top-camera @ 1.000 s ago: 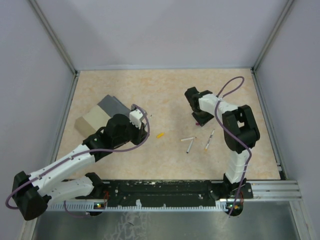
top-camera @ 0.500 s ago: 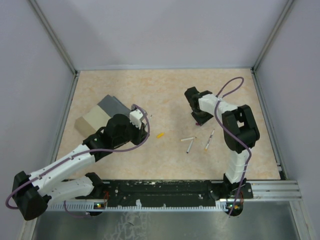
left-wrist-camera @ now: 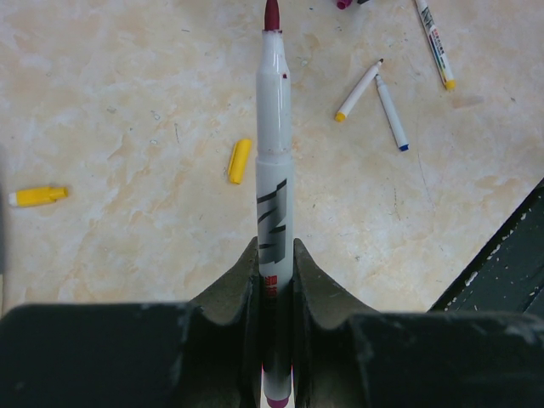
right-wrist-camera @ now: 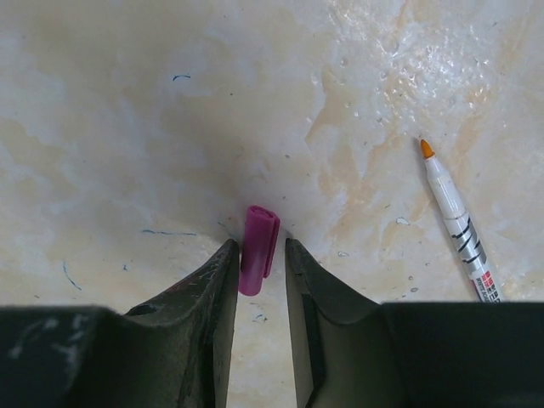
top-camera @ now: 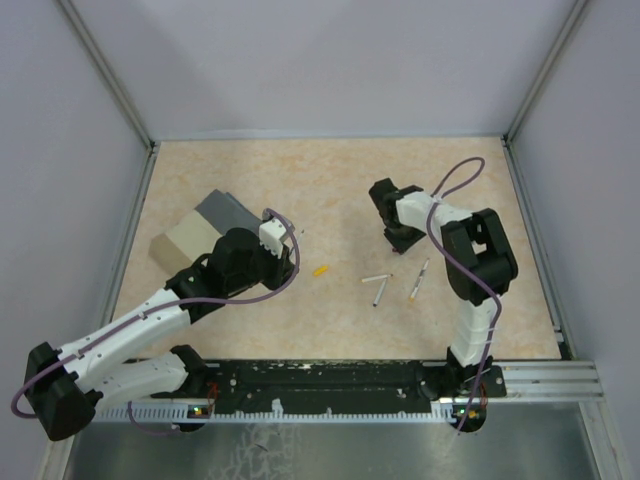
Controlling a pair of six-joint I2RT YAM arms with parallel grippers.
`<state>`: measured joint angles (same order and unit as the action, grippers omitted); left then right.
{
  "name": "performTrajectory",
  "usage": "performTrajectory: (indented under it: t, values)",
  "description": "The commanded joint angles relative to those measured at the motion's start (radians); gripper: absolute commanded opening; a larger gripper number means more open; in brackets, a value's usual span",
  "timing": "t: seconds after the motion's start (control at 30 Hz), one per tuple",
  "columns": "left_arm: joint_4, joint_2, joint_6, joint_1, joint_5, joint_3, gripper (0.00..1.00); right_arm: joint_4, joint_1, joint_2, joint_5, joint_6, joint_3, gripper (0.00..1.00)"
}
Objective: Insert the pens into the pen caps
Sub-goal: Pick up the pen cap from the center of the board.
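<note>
Grey-lidded box [top-camera: 200, 226], left tool [left-wrist-camera: 274, 252] clamping pen [left-wrist-camera: 274, 127] — right tool [right-wrist-camera: 259, 246] straddling magenta cap [right-wrist-camera: 257, 255]

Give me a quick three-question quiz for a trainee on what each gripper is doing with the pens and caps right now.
1. True or false: the left gripper has its jaws shut on a pen.
2. Which colour is the cap lying between the jaws of the right gripper? A yellow, B magenta, C blue.
3. Fill in: in the right wrist view, the loose pen has an ______ tip.
Key: 1 true; 2 B; 3 orange.
</note>
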<state>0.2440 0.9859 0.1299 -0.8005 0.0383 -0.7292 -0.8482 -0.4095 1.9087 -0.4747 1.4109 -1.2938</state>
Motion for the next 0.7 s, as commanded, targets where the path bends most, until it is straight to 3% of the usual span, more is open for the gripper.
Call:
performTrajectory:
  t: [0.0, 0.1, 0.23, 0.37, 0.67]
  values:
    - [-0.002, -0.003, -0.013, 0.005, 0.002, -0.020, 0.00, 0.024, 0.006, -0.002, -0.059, -0.029, 0.021, 0.27]
    - [-0.003, -0.001, -0.012, 0.004, 0.002, -0.020, 0.00, 0.090, 0.006, -0.021, -0.046, -0.135, 0.053, 0.21]
    - [-0.003, -0.001, -0.011, 0.005, 0.002, -0.020, 0.00, 0.276, 0.007, -0.074, 0.042, -0.392, 0.135, 0.15]
    - [-0.003, -0.001, -0.010, 0.005, 0.000, -0.020, 0.00, 0.425, 0.007, -0.129, 0.135, -0.638, 0.233, 0.13]
    - [-0.005, 0.002, -0.009, 0.006, 0.003, -0.019, 0.00, 0.436, 0.006, -0.152, 0.301, -0.979, 0.252, 0.17]
